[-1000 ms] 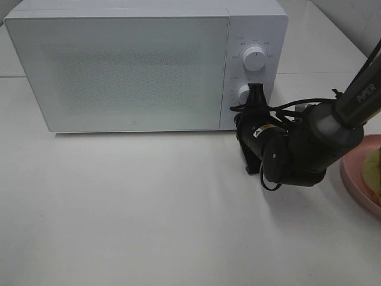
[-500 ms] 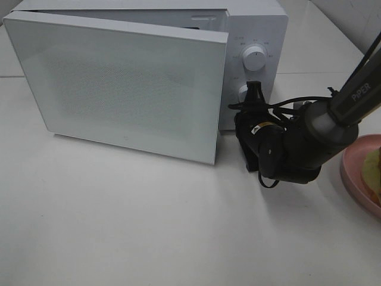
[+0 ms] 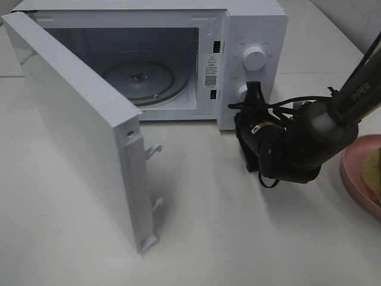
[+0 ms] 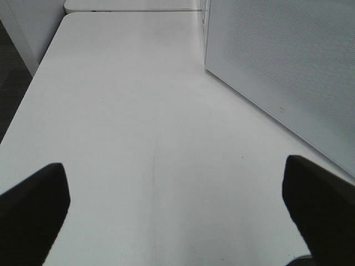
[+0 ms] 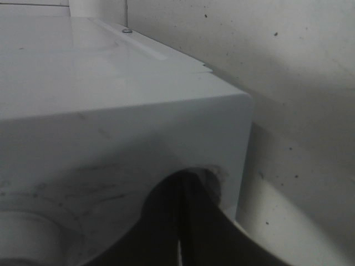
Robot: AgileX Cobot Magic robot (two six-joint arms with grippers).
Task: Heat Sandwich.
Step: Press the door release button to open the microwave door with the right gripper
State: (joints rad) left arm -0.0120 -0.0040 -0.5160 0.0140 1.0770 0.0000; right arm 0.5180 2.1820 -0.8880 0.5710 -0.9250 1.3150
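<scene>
White metal fills the far side of the desk (image 3: 238, 238): the microwave (image 3: 253, 24) stands with its door (image 3: 77, 137) wide open, hinged at the left and angled out over the desk. Inside, the glass turntable (image 3: 140, 77) lies bare. The right claw (image 3: 256, 95) has its jaws pressed together with nothing between them, its tip against the control panel just beside the lower knob (image 3: 244, 92) and below the upper knob (image 3: 255, 58). The left claw (image 4: 173, 183) shows only in its own wrist view, where it hangs spread wide above bare desk, gripping nothing, with the door's outer face to one side. The sandwich (image 3: 375, 161) sits on a pink plate (image 3: 351, 179) at the right edge of the high view (only a pale sliver shows), apart from both claws.
</scene>
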